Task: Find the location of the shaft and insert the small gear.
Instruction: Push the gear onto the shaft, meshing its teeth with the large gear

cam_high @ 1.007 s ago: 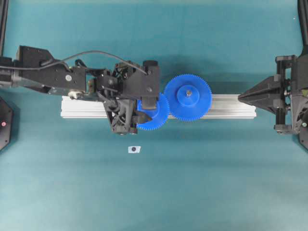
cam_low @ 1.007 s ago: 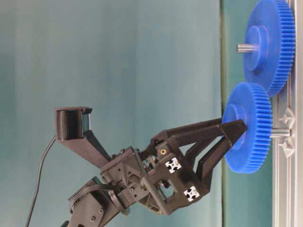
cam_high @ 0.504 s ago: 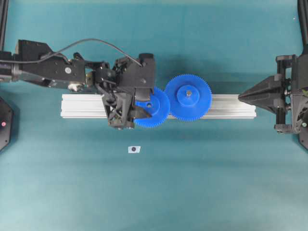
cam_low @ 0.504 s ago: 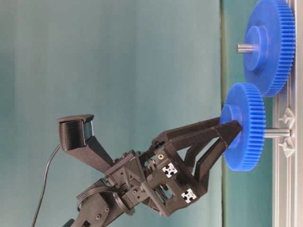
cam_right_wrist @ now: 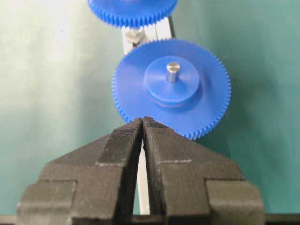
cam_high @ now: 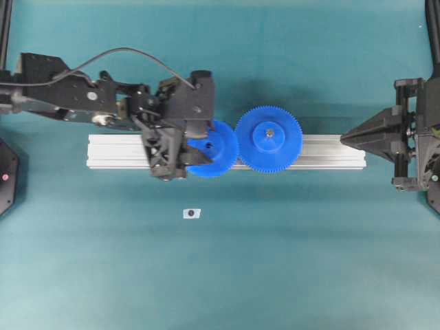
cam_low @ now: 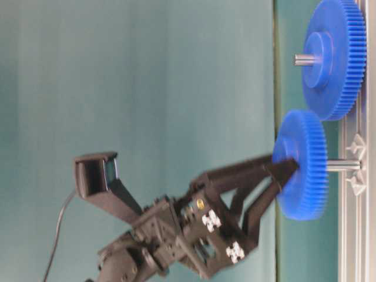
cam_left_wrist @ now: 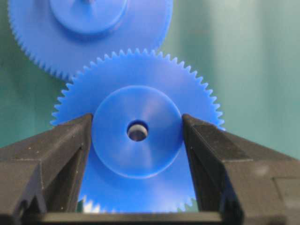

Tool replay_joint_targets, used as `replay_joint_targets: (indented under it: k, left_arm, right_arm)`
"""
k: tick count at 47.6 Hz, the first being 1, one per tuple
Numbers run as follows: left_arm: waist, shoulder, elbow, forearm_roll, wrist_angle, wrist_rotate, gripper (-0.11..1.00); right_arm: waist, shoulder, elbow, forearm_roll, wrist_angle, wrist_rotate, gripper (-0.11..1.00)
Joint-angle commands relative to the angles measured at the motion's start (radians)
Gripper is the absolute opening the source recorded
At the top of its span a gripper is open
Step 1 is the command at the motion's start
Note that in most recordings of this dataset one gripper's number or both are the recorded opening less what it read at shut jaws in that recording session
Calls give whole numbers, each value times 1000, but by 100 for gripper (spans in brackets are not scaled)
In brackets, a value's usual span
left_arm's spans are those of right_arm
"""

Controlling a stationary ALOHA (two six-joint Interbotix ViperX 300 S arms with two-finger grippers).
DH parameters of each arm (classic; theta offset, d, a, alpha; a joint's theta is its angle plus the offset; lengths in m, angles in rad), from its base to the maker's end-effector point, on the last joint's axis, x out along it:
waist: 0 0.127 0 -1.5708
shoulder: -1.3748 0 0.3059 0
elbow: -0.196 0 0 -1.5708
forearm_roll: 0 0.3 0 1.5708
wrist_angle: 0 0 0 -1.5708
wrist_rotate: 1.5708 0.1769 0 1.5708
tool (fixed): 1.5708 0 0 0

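Observation:
My left gripper [cam_high: 204, 148] is shut on the raised hub of the small gear [cam_high: 223, 144], one finger on each side of the hub [cam_left_wrist: 136, 154]. From table level, the small gear [cam_low: 305, 164] hangs above the rail. The shaft [cam_low: 343, 165] runs from the rail to the gear's underside. Through the hub hole I see a grey tip [cam_left_wrist: 137, 133]; I cannot tell how far it has entered. The shaft's shiny base [cam_right_wrist: 134, 35] shows between the two gears. My right gripper [cam_high: 344, 137] is shut and empty at the rail's right end.
The larger blue gear [cam_high: 268, 137] sits on its own grey pin [cam_right_wrist: 172, 71], its teeth next to the small gear's. Both stand on a long aluminium rail [cam_high: 117, 151] on the teal table. A small pale piece with a dark centre [cam_high: 191, 213] lies in front of the rail.
My left gripper has carried the small gear from the rail's near edge toward its middle and lifted it a little off the rail. The right arm has not moved.

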Motion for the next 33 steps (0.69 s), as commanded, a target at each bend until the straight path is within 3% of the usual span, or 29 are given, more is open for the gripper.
replay_joint_targets:
  k: [1,33]
  left_arm:
    - [3,-44,-3,3,2,-3,65]
    - [-61,40,-84,3,-83,-2,65]
  right_arm:
    - [-2,3,-8,-2,-6,2,15]
    - [-9,0,-5,0,-5,2,15]
